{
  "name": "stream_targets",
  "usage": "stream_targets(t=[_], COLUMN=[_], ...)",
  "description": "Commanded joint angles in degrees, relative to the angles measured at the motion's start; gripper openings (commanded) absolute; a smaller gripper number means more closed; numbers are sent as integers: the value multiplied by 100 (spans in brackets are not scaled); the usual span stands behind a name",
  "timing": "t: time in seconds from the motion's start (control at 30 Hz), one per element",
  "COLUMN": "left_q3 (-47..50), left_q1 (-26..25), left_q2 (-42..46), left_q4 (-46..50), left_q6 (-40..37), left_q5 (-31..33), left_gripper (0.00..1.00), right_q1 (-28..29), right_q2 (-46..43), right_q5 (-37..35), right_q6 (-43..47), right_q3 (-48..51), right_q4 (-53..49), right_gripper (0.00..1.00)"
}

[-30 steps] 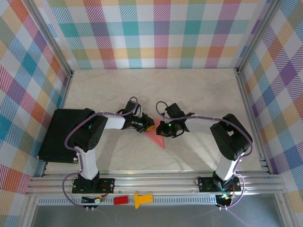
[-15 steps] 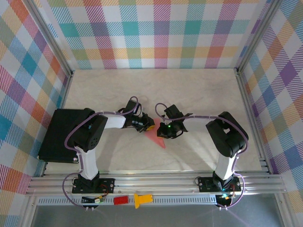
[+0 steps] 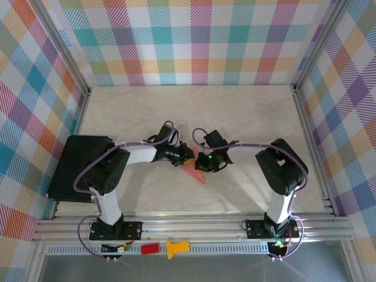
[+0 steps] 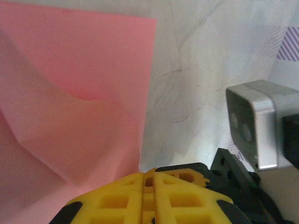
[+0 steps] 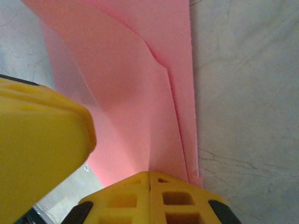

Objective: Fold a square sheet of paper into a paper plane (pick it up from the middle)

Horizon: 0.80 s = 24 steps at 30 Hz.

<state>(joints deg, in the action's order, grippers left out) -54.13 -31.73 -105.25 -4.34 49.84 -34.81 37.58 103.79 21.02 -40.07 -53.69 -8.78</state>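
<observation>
My right gripper [image 5: 149,179] has its jaws pinched together on the folded pink paper sheet [image 5: 140,93], whose layers run into the seam. My left gripper [image 4: 152,182] is closed too, its tips at the sheet's edge. The paper lies mid-table [image 3: 252,117], between both grippers.

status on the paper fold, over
Right claw shut on the pink paper, partly folded. Left claw shut at its edge. Nothing in the way.

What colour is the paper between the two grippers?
The paper is plain salmon pink, clearest in the right wrist view.
</observation>
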Motion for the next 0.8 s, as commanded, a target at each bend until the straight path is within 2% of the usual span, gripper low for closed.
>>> stream_targets(t=[0.0, 0.37, 0.77], left_q3=[60, -255, -396], left_q1=[-22, -88, -106], left_q2=[-165, -472, -569], left_q4=[181, 1368, 1793], left_q6=[-60, -304, -389], left_q5=[83, 894, 1173], left_gripper=[12, 7, 6], right_q1=[39, 49, 109], right_q2=[154, -453, -14], right_q5=[-205, 300, 329], right_q6=[0, 489, 452], right_q3=[9, 13, -19], right_q4=[-331, 145, -16], right_gripper=[5, 6, 6])
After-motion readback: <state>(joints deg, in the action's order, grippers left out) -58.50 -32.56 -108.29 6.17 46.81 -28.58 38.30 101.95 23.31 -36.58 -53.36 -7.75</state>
